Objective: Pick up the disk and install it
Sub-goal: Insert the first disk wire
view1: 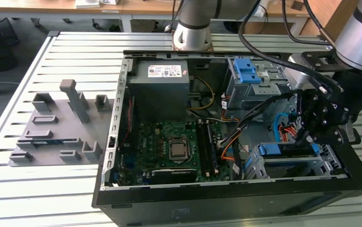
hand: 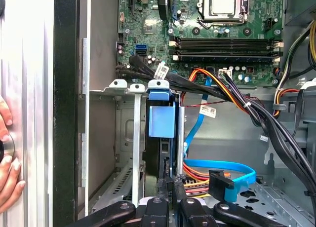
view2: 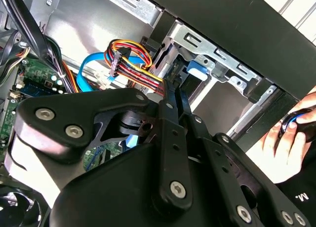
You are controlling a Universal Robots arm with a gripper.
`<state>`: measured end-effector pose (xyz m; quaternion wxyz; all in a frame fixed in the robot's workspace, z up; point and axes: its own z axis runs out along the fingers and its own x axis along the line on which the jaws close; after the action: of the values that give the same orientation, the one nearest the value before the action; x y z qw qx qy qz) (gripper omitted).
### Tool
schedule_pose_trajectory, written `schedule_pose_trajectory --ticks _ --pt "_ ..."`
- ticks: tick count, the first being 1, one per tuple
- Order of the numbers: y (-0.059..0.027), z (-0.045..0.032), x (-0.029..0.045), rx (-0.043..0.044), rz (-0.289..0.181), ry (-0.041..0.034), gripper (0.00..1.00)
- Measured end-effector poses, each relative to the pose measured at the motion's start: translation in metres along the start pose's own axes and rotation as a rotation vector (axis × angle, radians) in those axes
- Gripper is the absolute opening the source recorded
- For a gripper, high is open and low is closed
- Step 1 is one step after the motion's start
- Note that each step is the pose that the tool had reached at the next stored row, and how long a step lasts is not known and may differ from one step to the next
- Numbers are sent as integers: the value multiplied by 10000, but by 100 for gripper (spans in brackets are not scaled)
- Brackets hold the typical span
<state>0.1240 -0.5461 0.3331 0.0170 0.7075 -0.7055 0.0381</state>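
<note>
Black linkage of my gripper (hand: 170, 185) fills the foreground, fingertips closed narrowly on one disk (hand: 162, 138) standing in its bay. Most of that disk is hidden; one hand (hand: 7, 158) is cut off.

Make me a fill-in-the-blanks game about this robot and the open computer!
1. The gripper reaches inside the open computer ____.
2. The disk stands in a metal bay and its plastic carrier frame is coloured ____.
3. Outside the case, a person's ____ holds a dark object.

Missing words: case; blue; hand

Gripper (view1: 308, 140) points downward, fingers drawn close together
</note>
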Motion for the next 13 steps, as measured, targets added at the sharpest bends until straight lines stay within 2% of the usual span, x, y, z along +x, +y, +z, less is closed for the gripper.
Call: schedule_pose_trajectory --ticks 13 --pt "-1 -20 1 0 10 -1 16"
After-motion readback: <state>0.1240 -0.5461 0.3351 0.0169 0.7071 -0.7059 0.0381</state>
